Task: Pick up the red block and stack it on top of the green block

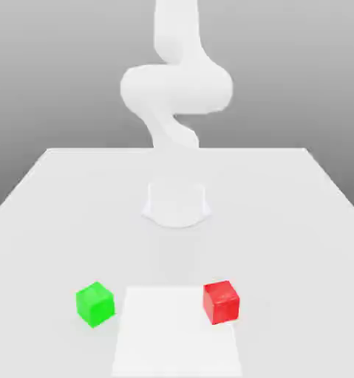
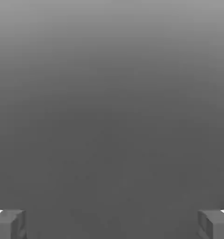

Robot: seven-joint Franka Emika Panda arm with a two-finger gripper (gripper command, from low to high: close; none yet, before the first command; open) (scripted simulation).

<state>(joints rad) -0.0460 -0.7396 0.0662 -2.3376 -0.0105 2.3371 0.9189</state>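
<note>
Two small cubes, one red and one green, are seen resting toward the near end of a pale surface (image 1: 268,244) in the exterior view, with one white robot arm (image 1: 177,88) standing behind them. One red block (image 1: 221,303) is placed to the exterior view's right, over the right-hand edge of one white rectangle (image 1: 176,332) marked on the surface. One green block (image 1: 96,304) is placed to the exterior view's left, just beside the rectangle's left edge, well apart from the red block. Both blocks are set flat. The red block is turned slightly, with a broad face shown to the viewer and a narrower one to the exterior view's left; the green block is turned more, with a corner edge pointed nearly at the viewer. No long axis can be named for either, as both are cubes. One claw (image 2: 112,225) is seen in the hand view, its two fingers (image 2: 18,225) spread wide, with nothing held between them
</note>
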